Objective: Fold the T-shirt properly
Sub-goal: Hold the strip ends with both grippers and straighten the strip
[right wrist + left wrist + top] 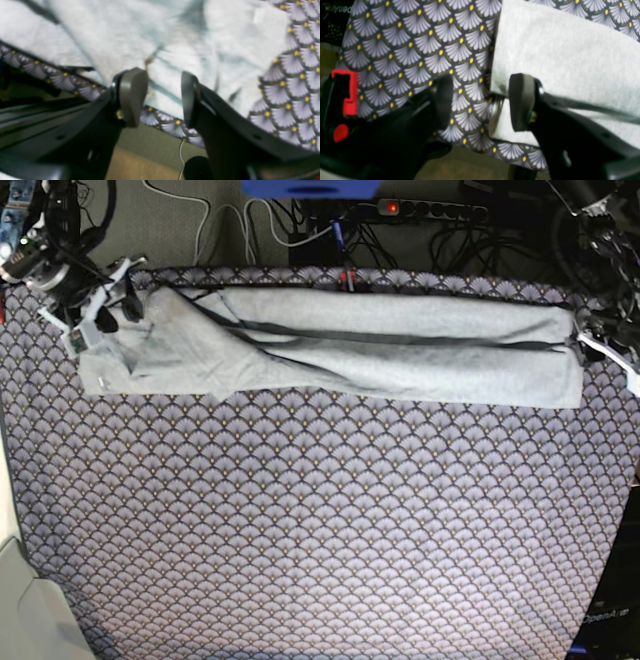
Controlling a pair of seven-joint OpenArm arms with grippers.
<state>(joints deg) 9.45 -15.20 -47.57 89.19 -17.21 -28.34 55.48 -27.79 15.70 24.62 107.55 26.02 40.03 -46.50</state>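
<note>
- The shirt point(350, 345) is lying as a long grey strip across the far part of the cloth point(320, 530), running nearly edge to edge in the base view. Looks folded lengthwise, with a dark crease line down the middle.
- The end on the base view's left is messier: it flares out wider, with wrinkles and a corner sticking toward the near side. The other end is a pretty clean, squared-off edge.
- Right gripper point(162, 97) is at that messy end, up by the far corner of the cloth. In its wrist view the two pads point(132, 96) stand apart with a clear gap, and nothing is pinched between them. You can see wrinkled shirt point(150, 37) behind the gap, plus the cloth's edge and some floor below.
- Left gripper point(480, 102) is at the tidy end. Pads point(521, 101) are spread wide there too. One pad sits over the shirt's edge point(570, 57), the other over the bare cloth point(420, 50), so the shirt's folded edge runs into the gap between them. It's not squeezed, the jaws are just open around that edge. Can't tell if a pad is actually touching fabric, it's too blurry.
- The left wrist view also shows a red and black clamp at the table's edge.
- Behind the cloth in the base view: a tangle of cables point(300, 220) and a power strip point(440, 208).
</note>
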